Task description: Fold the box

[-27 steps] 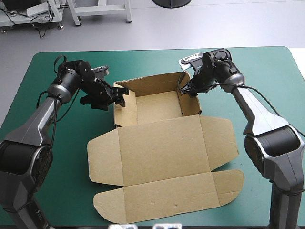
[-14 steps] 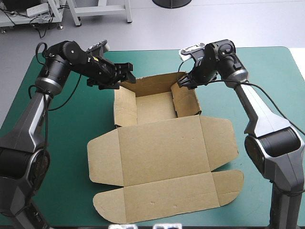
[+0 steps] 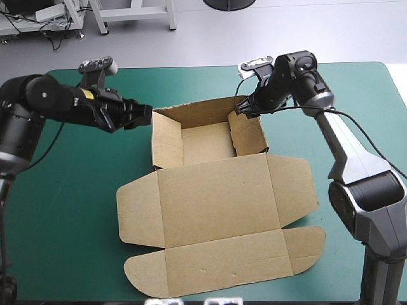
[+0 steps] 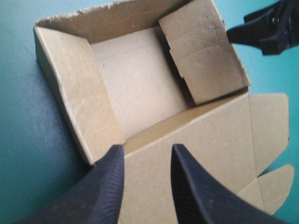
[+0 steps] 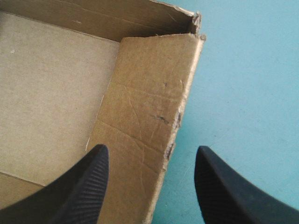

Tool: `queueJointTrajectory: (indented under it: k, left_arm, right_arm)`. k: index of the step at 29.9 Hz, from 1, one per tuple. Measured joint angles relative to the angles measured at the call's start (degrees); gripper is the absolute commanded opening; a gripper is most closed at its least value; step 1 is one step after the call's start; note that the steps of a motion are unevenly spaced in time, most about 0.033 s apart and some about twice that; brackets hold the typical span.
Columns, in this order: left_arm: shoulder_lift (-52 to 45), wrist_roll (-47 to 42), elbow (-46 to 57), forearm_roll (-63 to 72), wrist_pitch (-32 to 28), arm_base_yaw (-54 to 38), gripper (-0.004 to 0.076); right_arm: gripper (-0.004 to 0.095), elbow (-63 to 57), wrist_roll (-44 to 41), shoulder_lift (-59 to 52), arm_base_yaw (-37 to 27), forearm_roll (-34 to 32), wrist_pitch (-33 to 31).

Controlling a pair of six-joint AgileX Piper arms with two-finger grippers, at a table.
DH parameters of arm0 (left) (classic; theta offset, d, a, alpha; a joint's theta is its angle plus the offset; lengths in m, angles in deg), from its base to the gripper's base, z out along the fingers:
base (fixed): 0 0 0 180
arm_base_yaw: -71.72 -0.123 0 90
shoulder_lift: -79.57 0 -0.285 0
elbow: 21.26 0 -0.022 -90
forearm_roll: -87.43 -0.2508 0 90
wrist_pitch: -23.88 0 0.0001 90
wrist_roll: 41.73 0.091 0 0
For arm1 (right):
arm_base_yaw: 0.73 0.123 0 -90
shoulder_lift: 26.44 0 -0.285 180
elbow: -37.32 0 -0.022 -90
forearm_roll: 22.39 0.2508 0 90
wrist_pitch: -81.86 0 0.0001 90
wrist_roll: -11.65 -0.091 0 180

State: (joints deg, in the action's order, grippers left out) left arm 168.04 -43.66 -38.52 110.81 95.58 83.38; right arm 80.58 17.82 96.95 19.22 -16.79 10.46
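The teal-green counter [image 3: 76, 210] is carrying the brown box [image 3: 206, 143] at its middle, with the tray part toward the far edge and the lid [image 3: 219, 197] lying flat toward the near edge. The tray's walls are standing and the lid's flaps are lying spread on the cover.

What is changing is on my left. My left fingers [image 3: 141, 115], which were at the tray's far left corner just before, are drawing back toward the counter's left edge. They are now apart from the left wall [image 3: 166, 143], with a narrow gap between them and nothing held. That wall is staying up unaided, so I judge the tuck on that side is holding.

My right fingers [image 3: 245, 109] are still hanging at the tray's far right corner, spread wide, with the right wall [image 5: 149, 107] ahead of them. They are probably just clear of the board, though I cannot be sure. To me, the tray stage is looking nearly done and the lid is still waiting.
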Motion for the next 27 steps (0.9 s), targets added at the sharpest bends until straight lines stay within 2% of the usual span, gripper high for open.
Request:
queueJointTrajectory:
  k: [11, 19, 22, 24, 25, 27]
  left_arm:
    - [-21.2, 6.8, 24.5, -2.3, 0.1, 0.0, 0.0221]
    - [-38.0, 8.9, 39.5, -11.8, 0.1, 0.0, 0.0221]
    - [-45.3, 9.0, 45.0, -13.0, 0.1, 0.0, 0.022]
    - [-49.6, 9.1, 48.2, -13.7, 0.1, 0.0, 0.022]
    - [-51.1, 9.1, 49.7, -13.9, 0.1, 0.0, 0.022]
    - [-54.2, 9.2, 52.1, -14.8, 0.1, 0.0, 0.022]
  right_arm:
    - [0.0512, 0.1, -1.0, 1.8, 0.0, -0.2, 0.0]
    - [0.0488, 0.1, -1.2, 5.1, 0.0, -0.2, 0.1]
    - [0.0294, 0.1, -1.8, 6.0, 0.0, -0.2, 0.1]
    - [0.004, 0.1, -2.2, 6.5, 0.0, -0.7, 0.1]
    - [-0.002, 0.1, -2.2, 6.7, 0.0, -0.9, 0.1]
    - [-0.0004, 0.1, -2.6, 6.9, 0.0, -1.7, 0.1]
